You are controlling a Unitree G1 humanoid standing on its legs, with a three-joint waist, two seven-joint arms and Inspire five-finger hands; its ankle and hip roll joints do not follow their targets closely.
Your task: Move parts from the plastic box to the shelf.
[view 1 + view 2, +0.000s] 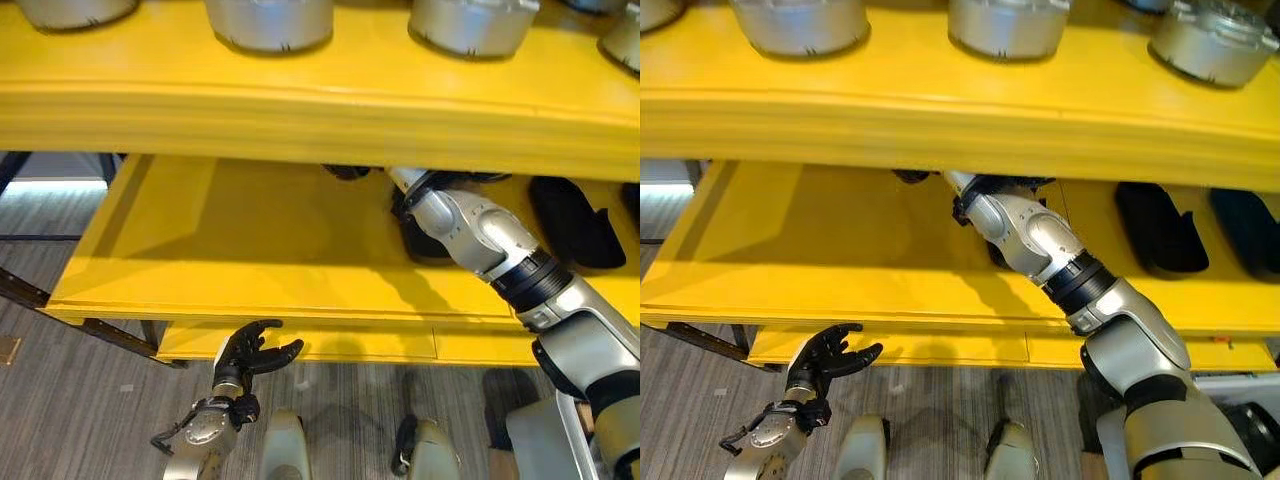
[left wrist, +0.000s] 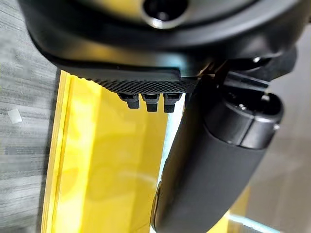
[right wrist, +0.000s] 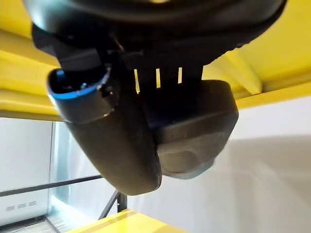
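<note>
Right arm reaching into lower tier of yellow shelf (image 1: pixel 300 110).
Right hand (image 3: pixel 146 131) curled round a dark part (image 3: pixel 194 141) — held under the upper board, among other dark parts (image 1: pixel 1155 230). Left hand (image 1: pixel 250 355) low beside shelf edge — fingers loosely spread, holding nothing. Silver parts (image 1: pixel 270 22) on top tier.

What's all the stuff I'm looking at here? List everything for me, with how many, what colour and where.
Shelf: one, yellow, with an upper and a lower level, filling the scene.
Round metal parts: at least four, silver-grey, in a row on the upper level, cut off by the picture's edge.
Dark parts: at least two, black, lying on the lower level to the right.
Floor: grey, striped, below the shelf.
Left hand: one, dark, fingers spread and holding nothing, low in front of the shelf's front edge.
Right hand: one, dark, reaching in over the lower level under the upper one, curled round a dark part.
</note>
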